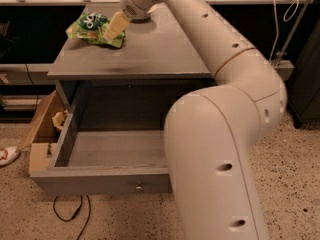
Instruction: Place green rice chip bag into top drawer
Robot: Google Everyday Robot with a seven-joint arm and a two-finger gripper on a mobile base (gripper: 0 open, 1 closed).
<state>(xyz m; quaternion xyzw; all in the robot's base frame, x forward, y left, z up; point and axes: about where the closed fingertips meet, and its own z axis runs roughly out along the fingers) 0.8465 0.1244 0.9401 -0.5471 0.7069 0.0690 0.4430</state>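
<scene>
Now the gripper (114, 26), hold impossible to tell, is above the probably light, crinkly, slippery green rice chip bag (90, 26) on the surface (150, 54), best pinched by an edge.

The grey desk (150, 54) carries one thing on its top: the green rice chip bag (90, 26), lying at the desk's far left corner. The hand (114, 27) is over that same corner of the desk. The desk stands on a speckled floor (295, 149). Left of the desk, a cardboard box (40, 134) sits on this floor.
</scene>
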